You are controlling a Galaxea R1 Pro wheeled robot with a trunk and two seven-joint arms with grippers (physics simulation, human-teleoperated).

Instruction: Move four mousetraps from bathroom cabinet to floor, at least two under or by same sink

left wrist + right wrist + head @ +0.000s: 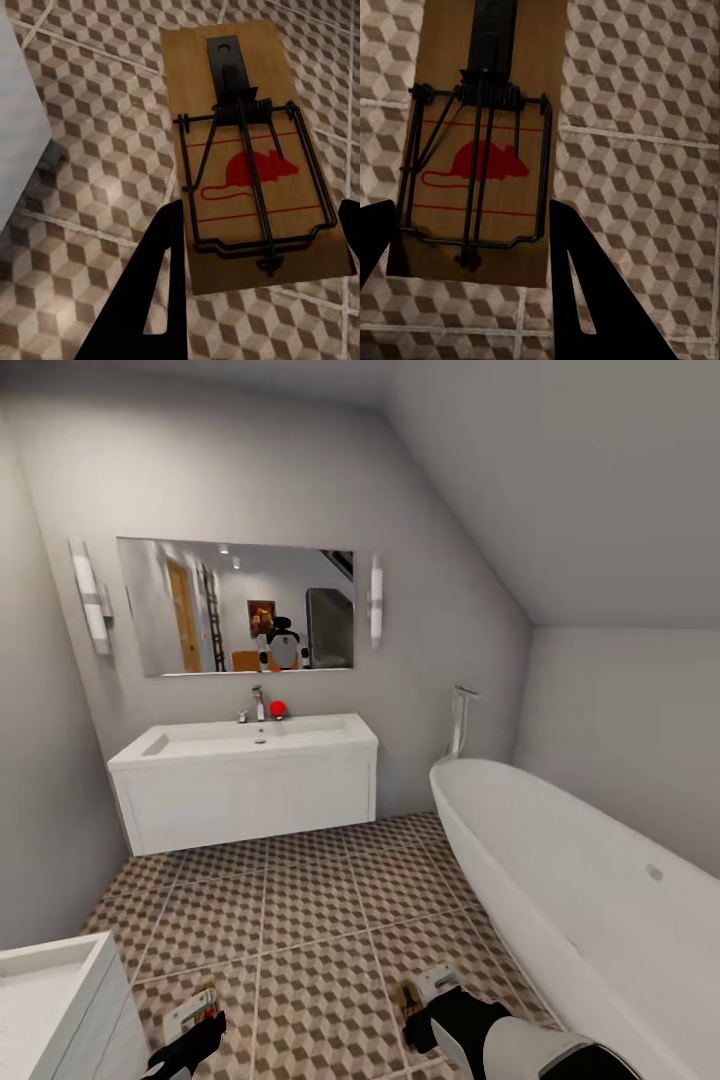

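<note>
Ahead of me the tiled floor (320, 900) lies open up to the sink vanity (250, 790). The bathtub (590, 890) walls off my right side, and a white cabinet corner (60, 1000) crowds my left arm, leaving a middle lane.

A white sink (245, 738) on a white vanity (250, 790) stands against the far wall under a mirror (235, 607), with a red object (278, 709) beside the tap. A white tub (590, 900) runs along the floor's (310, 900) right edge. Near the floor's near edge, each gripper, left (197, 1035) and right (425, 1025), holds a mousetrap (192, 1008) (428, 988).
</note>
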